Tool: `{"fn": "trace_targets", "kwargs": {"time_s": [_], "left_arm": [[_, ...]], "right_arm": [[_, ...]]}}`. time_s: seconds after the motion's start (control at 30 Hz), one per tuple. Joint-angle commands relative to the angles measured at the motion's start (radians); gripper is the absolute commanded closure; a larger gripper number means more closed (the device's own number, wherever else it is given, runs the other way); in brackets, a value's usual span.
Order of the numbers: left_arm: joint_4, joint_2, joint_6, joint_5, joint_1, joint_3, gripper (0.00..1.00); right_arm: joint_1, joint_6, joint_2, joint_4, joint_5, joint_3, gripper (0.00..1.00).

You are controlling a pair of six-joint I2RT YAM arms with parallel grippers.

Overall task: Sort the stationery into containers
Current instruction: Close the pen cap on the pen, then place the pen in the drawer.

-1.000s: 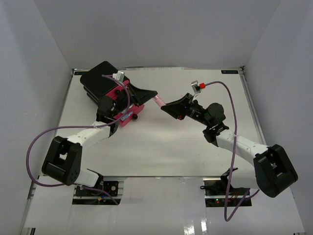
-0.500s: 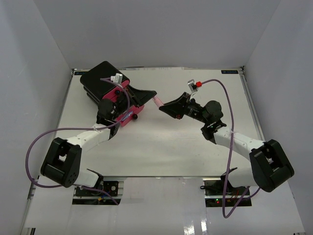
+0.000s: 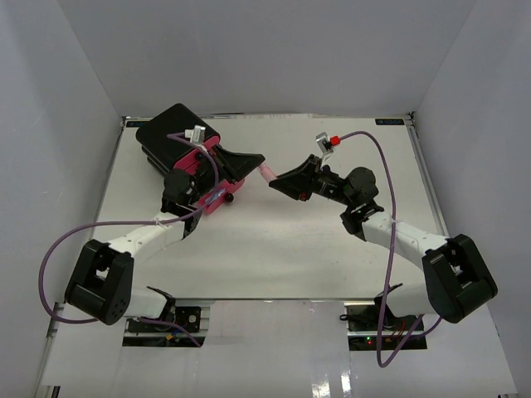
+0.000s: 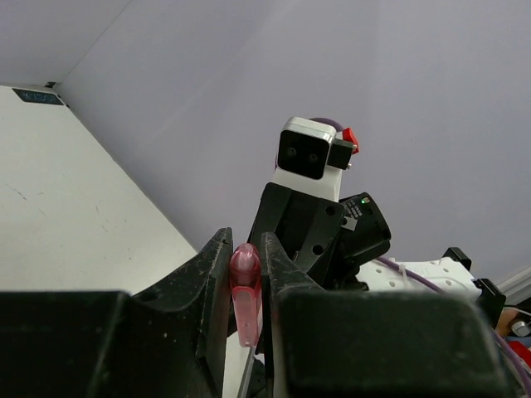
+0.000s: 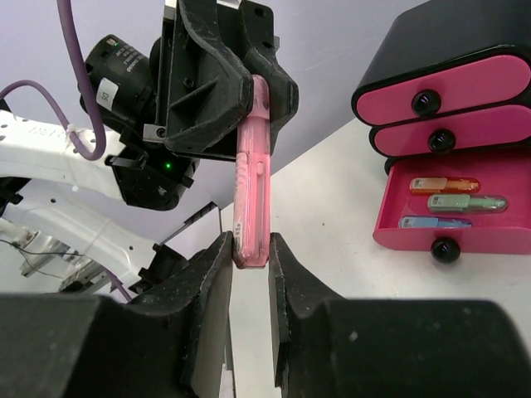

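Left tool [image 4: 246, 249] and right tool [image 5: 249, 249] each pinch one end of a pink pen [image 5: 251, 166] above the bench [image 3: 290, 249]. Near its far-left corner, the black drawer box [image 3: 170, 133] has its bottom drawer [image 5: 415, 240] open.

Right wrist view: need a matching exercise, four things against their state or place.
Things:
1. pink pen
2. top drawer
3. bottom drawer
4. orange pen

States:
A. pulled open
B. lying inside the bottom drawer
C. gripped at one end by the left gripper, at the other by the right gripper
D. shut

Pairs: 1-C, 2-D, 3-A, 4-B
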Motion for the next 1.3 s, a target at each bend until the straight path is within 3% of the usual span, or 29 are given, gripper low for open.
{"fn": "trace_targets", "kwargs": {"time_s": [0.0, 0.27, 0.47, 0.73, 0.87, 1.07, 1.27], "left_arm": [[-0.221, 0.01, 0.064, 0.246, -0.1, 0.017, 1.0], [-0.373, 0.011, 0.187, 0.201, -0.049, 0.182, 1.0], [-0.421, 0.033, 0.227, 0.187, 0.014, 0.268, 1.0], [-0.488, 0.065, 0.309, 0.18, 0.063, 0.35, 1.0], [-0.65, 0.047, 0.441, 0.129, 0.092, 0.368, 1.0], [-1.086, 0.024, 0.847, -0.189, 0.114, 0.475, 0.99], [-1.22, 0.058, 1.037, -0.43, 0.114, 0.508, 0.95]], "right_arm": [[0.008, -0.01, -0.01, 0.178, 0.065, 0.106, 0.86], [-0.004, -0.052, -0.08, 0.098, 0.039, -0.018, 0.48], [-0.027, -0.113, -0.154, -0.006, 0.008, -0.107, 0.28], [-0.031, -0.318, -0.307, -0.319, 0.02, -0.249, 0.11], [-0.031, -0.417, -0.387, -0.533, 0.105, -0.302, 0.04], [-0.031, -0.501, -0.488, -0.672, 0.211, -0.375, 0.02], [-0.032, -0.515, -0.507, -0.673, 0.228, -0.408, 0.02]]}}
